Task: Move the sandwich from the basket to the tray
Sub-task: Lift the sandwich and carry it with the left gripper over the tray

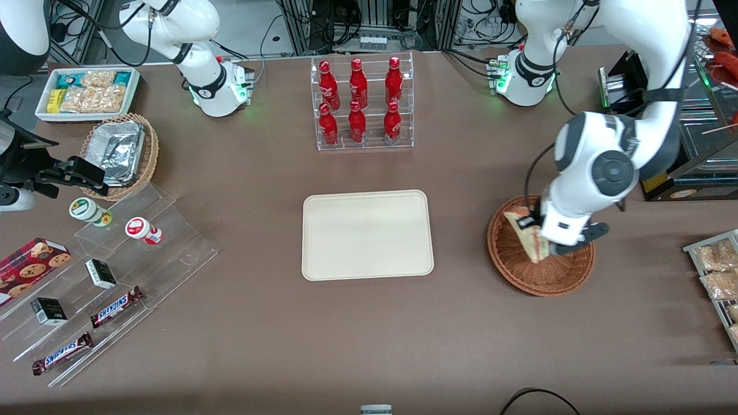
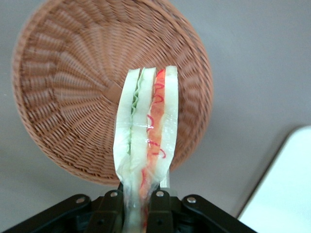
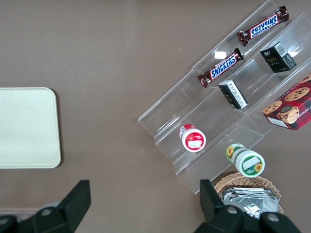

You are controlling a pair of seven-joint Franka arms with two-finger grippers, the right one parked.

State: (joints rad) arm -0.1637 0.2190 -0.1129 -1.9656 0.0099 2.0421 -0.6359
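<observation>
The left gripper (image 2: 138, 206) is clamped on the sandwich (image 2: 146, 131), holding it cut edge up above the reddish-brown wicker basket (image 2: 68, 97). The cream tray (image 1: 367, 234) lies apart, toward the parked arm.

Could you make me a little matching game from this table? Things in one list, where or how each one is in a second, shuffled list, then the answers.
Things
1. sandwich
2. basket
3. tray
4. red bottles

Place or state
A. standing in a clear rack, farther from the front camera than the tray
B. flat on the table with nothing on it
C. pinched in the gripper, lifted above the basket
D. on the table under the gripper, toward the working arm's end

Pairs: 1-C, 2-D, 3-B, 4-A
</observation>
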